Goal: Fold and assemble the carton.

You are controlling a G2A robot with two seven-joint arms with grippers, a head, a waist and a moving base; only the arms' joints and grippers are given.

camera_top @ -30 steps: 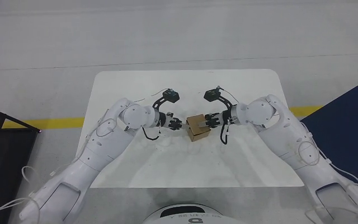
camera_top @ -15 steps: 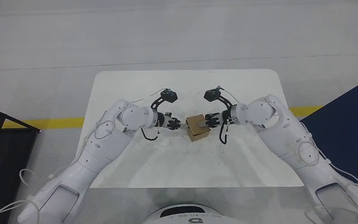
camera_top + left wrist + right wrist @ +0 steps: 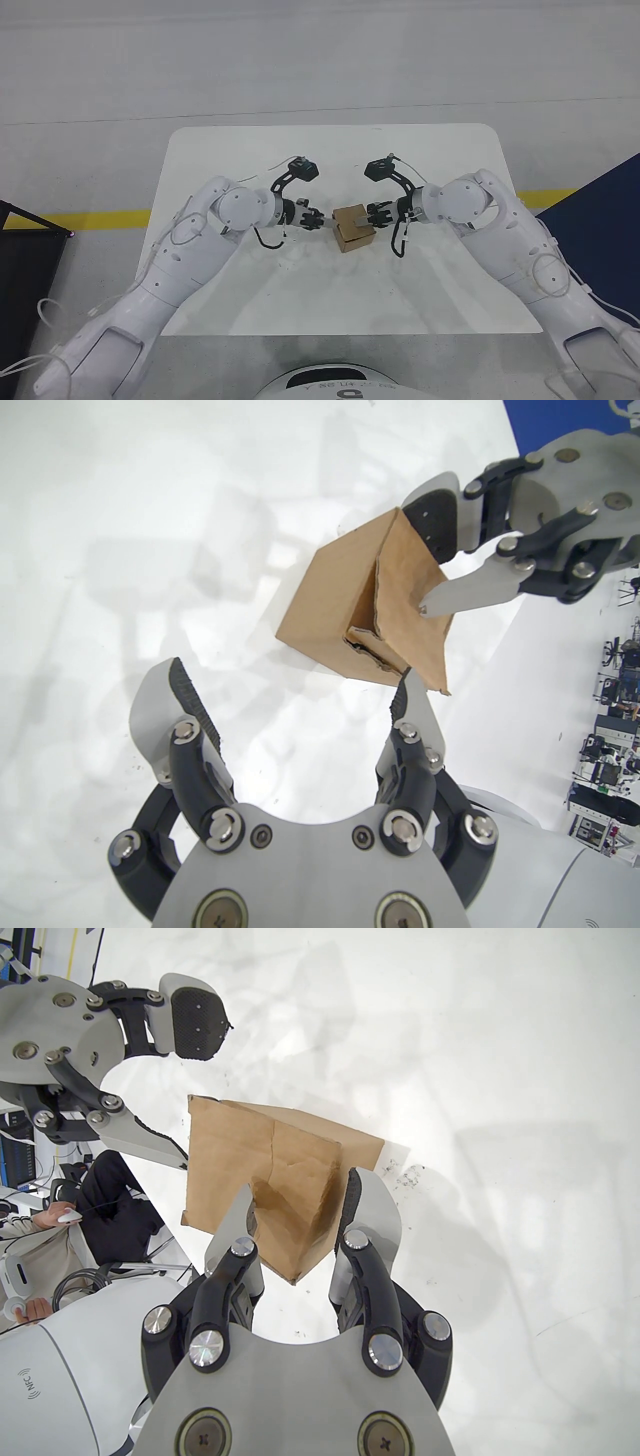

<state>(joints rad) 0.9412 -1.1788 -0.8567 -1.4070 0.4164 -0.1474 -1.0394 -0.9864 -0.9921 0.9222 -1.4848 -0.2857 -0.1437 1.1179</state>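
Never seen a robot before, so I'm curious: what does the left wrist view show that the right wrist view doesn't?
The left wrist view adds the carton's end, small flaps tucked in beneath a loose larger flap. The right wrist view adds dark scuffs on the table beside the carton. Both share the carton, the open left gripper near it, and the right gripper part open around its corner.

The carton (image 3: pixel 353 226) is brown cardboard on a white table (image 3: pixel 300 290) flecked with dark scuffs. The jaws are silver-grey with black links and black textured pads (image 3: pixel 195 1023). A yellow stripe (image 3: pixel 100 217) crosses the grey floor (image 3: pixel 300 60).
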